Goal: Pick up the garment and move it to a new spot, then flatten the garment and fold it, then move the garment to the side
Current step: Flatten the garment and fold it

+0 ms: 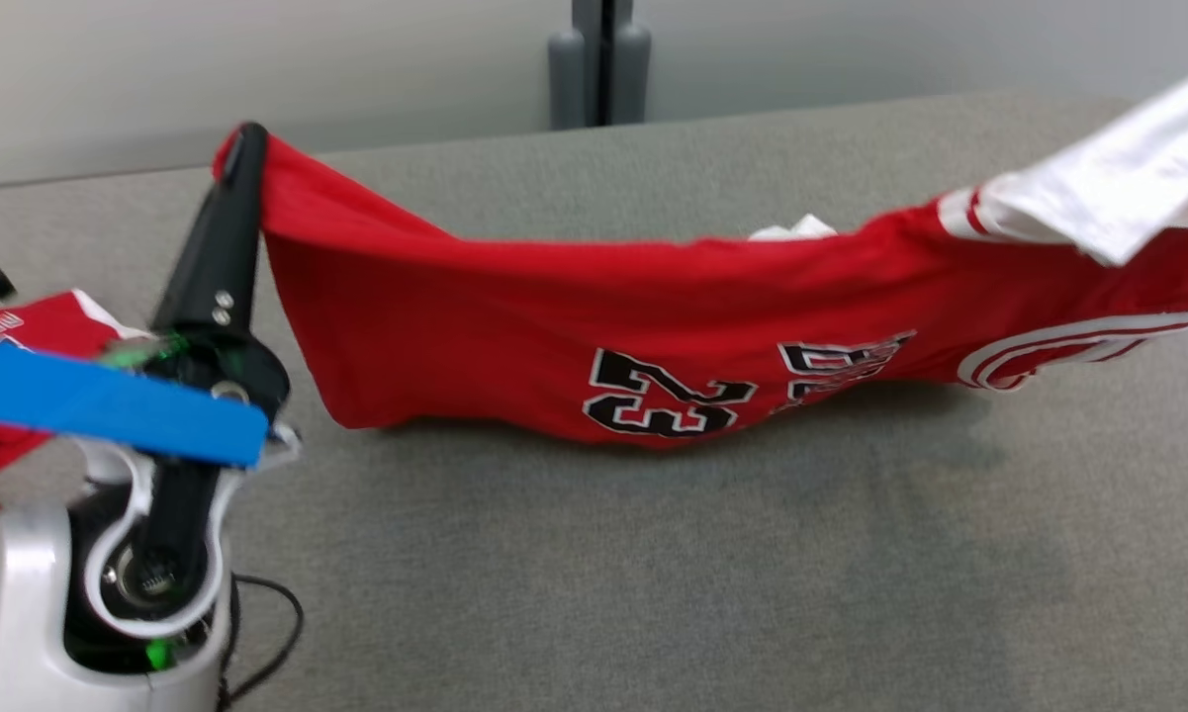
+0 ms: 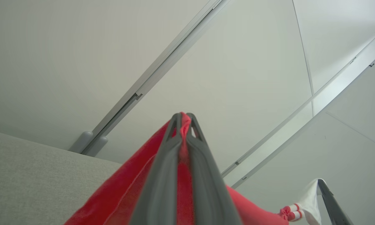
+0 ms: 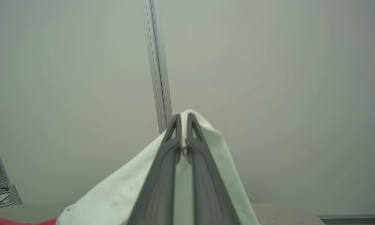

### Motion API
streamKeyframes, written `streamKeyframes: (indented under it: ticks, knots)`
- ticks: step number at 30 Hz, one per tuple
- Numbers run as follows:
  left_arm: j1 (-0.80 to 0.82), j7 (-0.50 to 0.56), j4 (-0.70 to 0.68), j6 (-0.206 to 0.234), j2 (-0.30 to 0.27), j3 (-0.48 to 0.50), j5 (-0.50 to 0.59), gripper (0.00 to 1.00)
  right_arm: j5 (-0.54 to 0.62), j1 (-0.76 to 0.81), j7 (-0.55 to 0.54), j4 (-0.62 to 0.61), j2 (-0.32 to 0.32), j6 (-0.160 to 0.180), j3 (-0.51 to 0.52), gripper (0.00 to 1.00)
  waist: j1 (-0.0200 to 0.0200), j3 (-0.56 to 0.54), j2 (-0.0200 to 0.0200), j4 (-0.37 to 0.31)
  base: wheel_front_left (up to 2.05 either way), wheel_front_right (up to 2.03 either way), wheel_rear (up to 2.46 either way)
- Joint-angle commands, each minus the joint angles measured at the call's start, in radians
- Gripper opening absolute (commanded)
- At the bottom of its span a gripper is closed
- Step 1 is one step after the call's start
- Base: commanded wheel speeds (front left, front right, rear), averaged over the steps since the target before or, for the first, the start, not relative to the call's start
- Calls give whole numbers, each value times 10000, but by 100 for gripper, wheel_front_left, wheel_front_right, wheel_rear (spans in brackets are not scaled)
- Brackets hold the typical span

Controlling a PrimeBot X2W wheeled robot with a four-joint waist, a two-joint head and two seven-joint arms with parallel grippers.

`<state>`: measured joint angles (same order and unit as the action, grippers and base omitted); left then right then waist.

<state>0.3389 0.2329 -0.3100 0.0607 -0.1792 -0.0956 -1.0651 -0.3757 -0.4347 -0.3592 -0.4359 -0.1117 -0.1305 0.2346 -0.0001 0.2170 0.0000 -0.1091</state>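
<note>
The garment (image 1: 554, 326) is a red jersey with a black-and-white "23" and white trim. It hangs stretched across the grey table (image 1: 653, 574), its lower edge sagging close to the surface. My left gripper (image 1: 245, 138) is shut on the garment's red left corner, raised above the table; in the left wrist view red cloth (image 2: 118, 193) is pinched between the fingertips of the left gripper (image 2: 183, 116). My right gripper (image 3: 183, 118) is shut on the garment's white part (image 3: 112, 200), which lifts toward the upper right (image 1: 1118, 188).
Another red cloth with white trim (image 1: 20, 326) lies at the table's left edge, behind my left arm with its blue tape (image 1: 109, 400). A grey post (image 1: 598, 59) stands against the pale wall behind the table. A black cable (image 1: 277, 633) trails beside the left arm.
</note>
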Motion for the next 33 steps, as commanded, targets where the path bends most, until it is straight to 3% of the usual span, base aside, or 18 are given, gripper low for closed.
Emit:
streamKeyframes:
  ticks: [1, 8, 11, 15, 21, 26, 33]
  knots:
    - [475, 93, 185, 50, -196, 72, 205, 0, -56, -529, -39, 517, -160, -5, -104, 0, 1, 427, 0, 110, 0, 0, 0]
    - [3365, -68, 2283, 281, -705, 256, 1088, 0, 101, -4077, 707, 4399, -352, -5, -1170, 0, 1, 2137, 0, -135, 0, 0, 0]
    - [4416, -285, 3142, 267, -941, 254, 1533, 0, 348, -5177, 1232, 5442, -490, -5, -1443, 0, 1, 2453, 0, -141, 0, 0, 0]
    - [6579, -1125, 4694, 71, -1198, 182, 2377, 0, 764, -7248, 2590, 7029, -658, -5, -1725, 0, 1, 2807, 0, -84, 0, 0, 0]
    - [9159, -2433, 6252, -546, -1195, -52, 3158, 0, 1071, -9562, 4191, 8119, -1291, -3, -2320, 0, 1, 2948, 0, -46, 0, 0, 0]
    - [9791, -3174, 6925, -1118, -1106, -66, 3152, 0, 988, -9941, 4921, 8461, -1689, -3, -2584, 0, 1, 3003, 0, -17, 0, 0, 0]
    - [8020, -3902, 7445, -1561, -1133, -430, 3239, 0, 154, -8021, 5081, 8867, -1890, -3, -3317, 0, 1, 3201, 0, -55, 0, 0, 0]
